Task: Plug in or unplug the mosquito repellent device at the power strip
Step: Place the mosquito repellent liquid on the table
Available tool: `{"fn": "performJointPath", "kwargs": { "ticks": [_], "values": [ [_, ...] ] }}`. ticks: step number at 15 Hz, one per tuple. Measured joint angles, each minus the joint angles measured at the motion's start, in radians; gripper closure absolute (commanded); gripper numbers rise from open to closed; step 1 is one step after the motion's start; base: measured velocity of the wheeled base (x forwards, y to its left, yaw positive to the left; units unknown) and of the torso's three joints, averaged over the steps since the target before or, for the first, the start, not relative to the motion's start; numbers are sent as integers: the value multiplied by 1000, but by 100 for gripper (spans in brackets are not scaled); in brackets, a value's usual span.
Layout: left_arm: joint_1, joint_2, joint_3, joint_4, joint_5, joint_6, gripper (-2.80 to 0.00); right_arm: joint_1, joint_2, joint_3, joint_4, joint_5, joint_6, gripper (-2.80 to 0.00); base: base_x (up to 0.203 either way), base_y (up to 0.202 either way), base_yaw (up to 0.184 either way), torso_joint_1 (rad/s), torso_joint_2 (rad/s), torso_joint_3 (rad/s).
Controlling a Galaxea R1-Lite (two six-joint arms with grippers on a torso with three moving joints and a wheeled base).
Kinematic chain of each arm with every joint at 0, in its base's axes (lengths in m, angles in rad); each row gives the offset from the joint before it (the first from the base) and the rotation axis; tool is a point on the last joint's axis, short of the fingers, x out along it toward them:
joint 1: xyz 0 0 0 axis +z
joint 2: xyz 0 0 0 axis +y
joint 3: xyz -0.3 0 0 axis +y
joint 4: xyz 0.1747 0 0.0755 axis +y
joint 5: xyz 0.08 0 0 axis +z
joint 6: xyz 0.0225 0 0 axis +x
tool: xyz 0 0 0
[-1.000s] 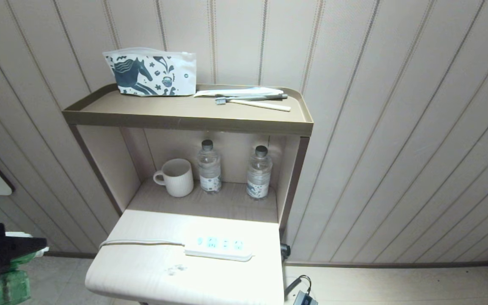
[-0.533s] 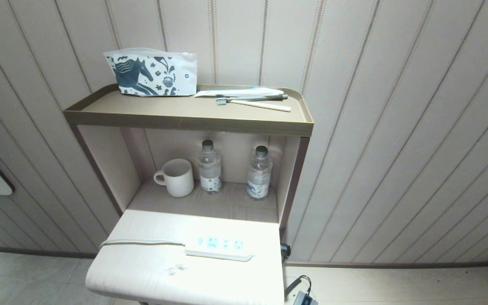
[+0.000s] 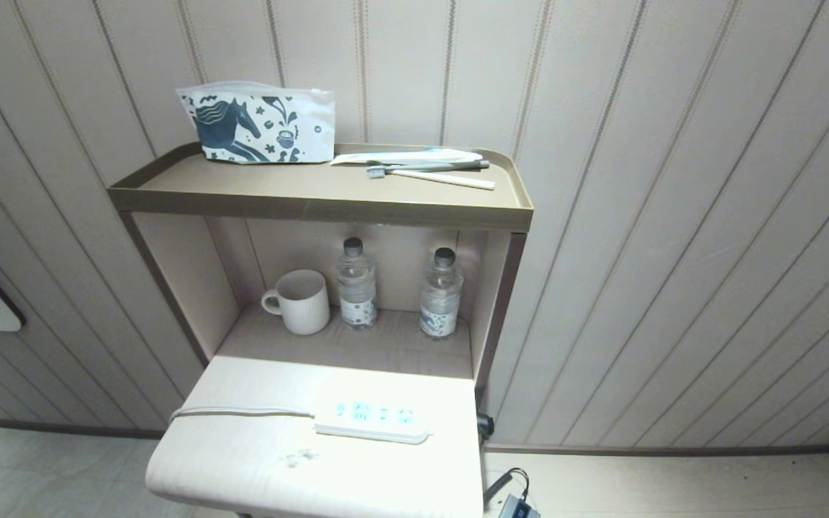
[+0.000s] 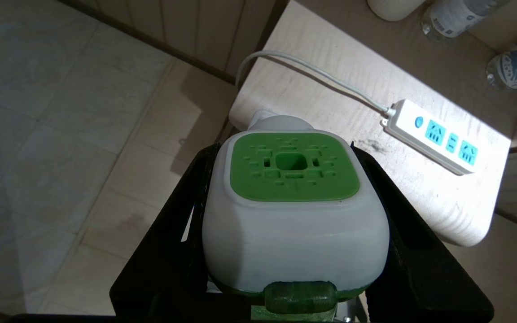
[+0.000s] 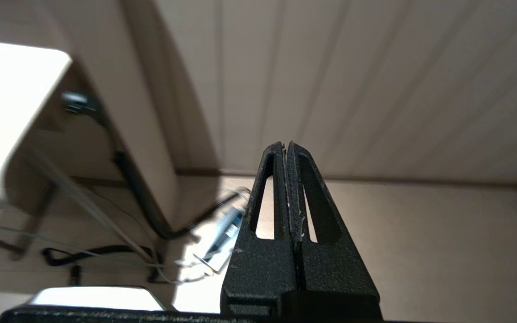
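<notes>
1. The left gripper (image 4: 294, 251) holds the mosquito repellent device (image 4: 292, 202); its black fingers (image 4: 182, 251) are closed against the two sides of the white body, with a gap as wide as the device between them.
2. The device shows its green, vented top face in the left wrist view, with a bit of translucent green just visible at the edge nearest the camera.
3. The held device hangs over the tiled floor (image 4: 61, 112), off the near edge of the table (image 3: 256, 460) and well apart from the power strip (image 3: 371, 421).
4. The power strip lies flat on the pale wooden table, near its right side, and its white cord (image 3: 242, 411) runs off over the left edge.
5. Its pale blue sockets are all free.
6. Behind the table, in the open shelf, a white mug (image 3: 301, 301) stands beside two water bottles (image 3: 355, 284).
7. A patterned pouch (image 3: 256, 124) and toothbrushes (image 3: 429, 173) rest on the top shelf.
8. The right gripper (image 5: 286, 152) has its fingers pressed fully together, holding nothing, and points toward the panelled wall (image 5: 375, 89) above the floor.
9. Neither arm shows in the head view.
</notes>
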Motion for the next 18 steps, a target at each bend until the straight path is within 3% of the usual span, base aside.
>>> {"fn": "performJointPath", "kwargs": {
  "ticks": [3, 7, 14, 18],
  "values": [
    [-1, 15, 35, -69, 1, 12, 0, -138, -56, -22, 80, 38, -46, 0, 0, 0, 0, 0, 0, 0],
    [-1, 25, 84, -198, -2, 87, 0, -135, -213, -27, 167, 237, -63, 0, 0, 0, 0, 0, 0, 0],
    [-7, 62, 209, -548, -105, 258, 0, -128, -260, -2, 154, 252, -69, 0, 0, 0, 0, 0, 0, 0],
    [-39, 104, 393, -871, -98, 329, 0, -128, -263, -1, 155, 252, -68, 0, 0, 0, 0, 0, 0, 0]
  ]
}}
